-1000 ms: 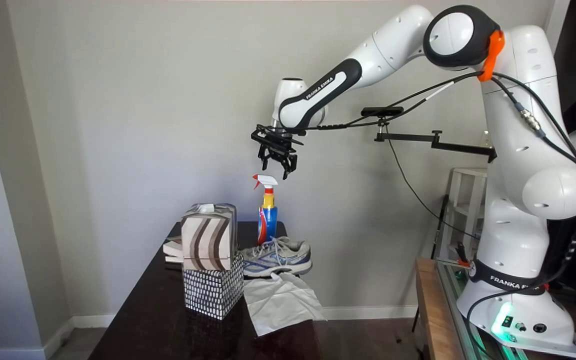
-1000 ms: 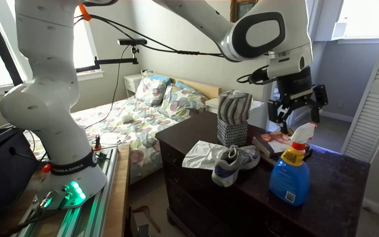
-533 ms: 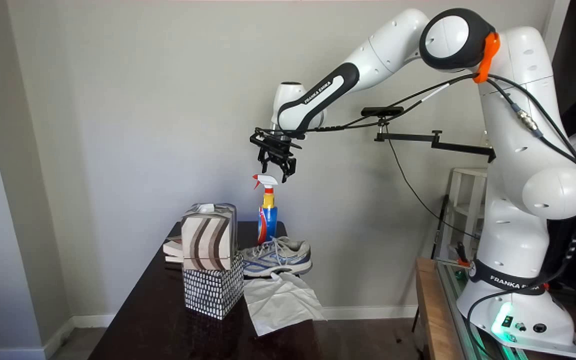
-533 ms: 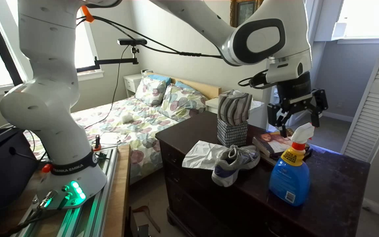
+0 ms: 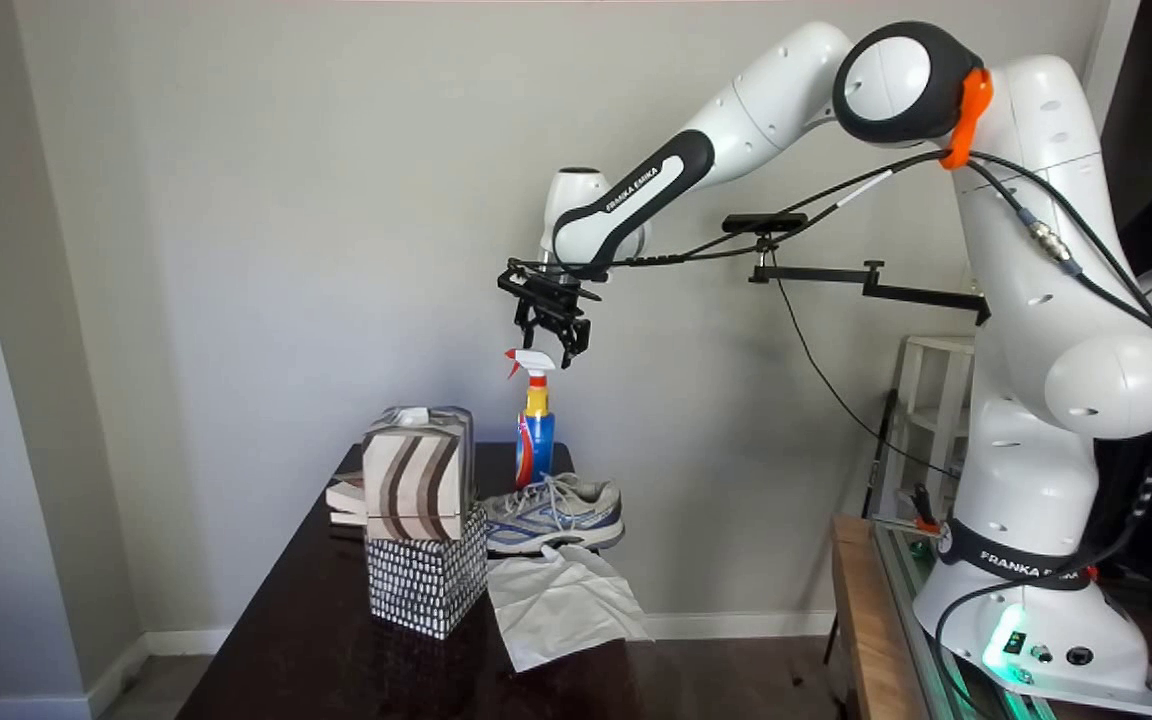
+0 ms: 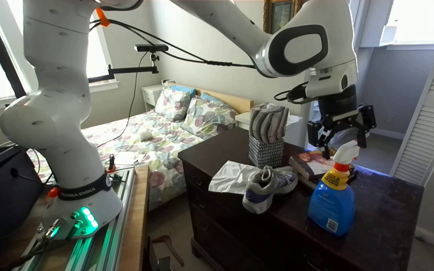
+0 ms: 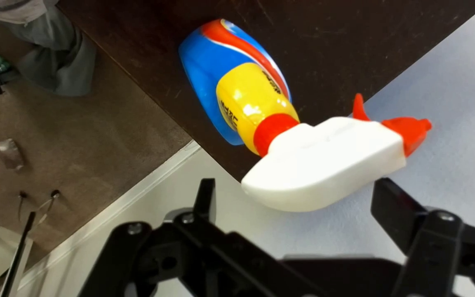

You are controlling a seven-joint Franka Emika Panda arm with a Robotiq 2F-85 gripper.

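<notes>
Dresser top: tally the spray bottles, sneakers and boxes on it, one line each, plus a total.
Trigger spray bottle: 1
Lace-up sneaker: 1
Boxes, striped tissue box atop patterned box: 2
Total: 4

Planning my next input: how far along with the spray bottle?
Done: the tool is near the spray bottle, fingers apart. In hand: apparently alignment with the white spray head; nothing is gripped. Left: likely closing; the bottle stands upright on the dresser.
</notes>
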